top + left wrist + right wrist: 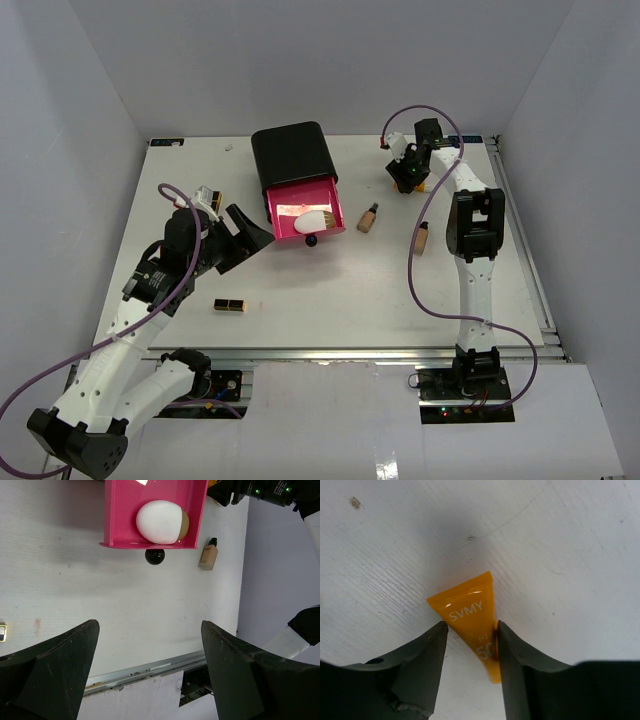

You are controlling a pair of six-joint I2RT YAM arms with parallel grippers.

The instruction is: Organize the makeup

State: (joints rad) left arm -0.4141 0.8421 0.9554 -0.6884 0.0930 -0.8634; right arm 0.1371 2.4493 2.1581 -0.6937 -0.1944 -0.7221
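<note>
My right gripper (pixel 408 178) is at the far right of the table, its jaws closing on both sides of the orange tube (pixel 468 611), which lies on the table; gripper (pixel 471 630). The white-brown makeup brush lies in the open pink drawer (pixel 290 205) of the black box (pixel 295 150). One tan bottle (pixel 369 218) lies right of the drawer, another (pixel 421 238) further right. A black-and-gold lipstick case (pixel 229 305) lies front left. My left gripper (pixel 250 235) is open and empty, left of the drawer. The left wrist view shows the gripper (pixel 149 627), brush (pixel 160 521) and bottle (pixel 208 555).
The drawer's black knob (pixel 155 556) sticks out toward the table's front. The drawer wall (pixel 120 510) is bright pink. The metal rail (pixel 350 352) runs along the near table edge. Grey walls enclose the table on three sides.
</note>
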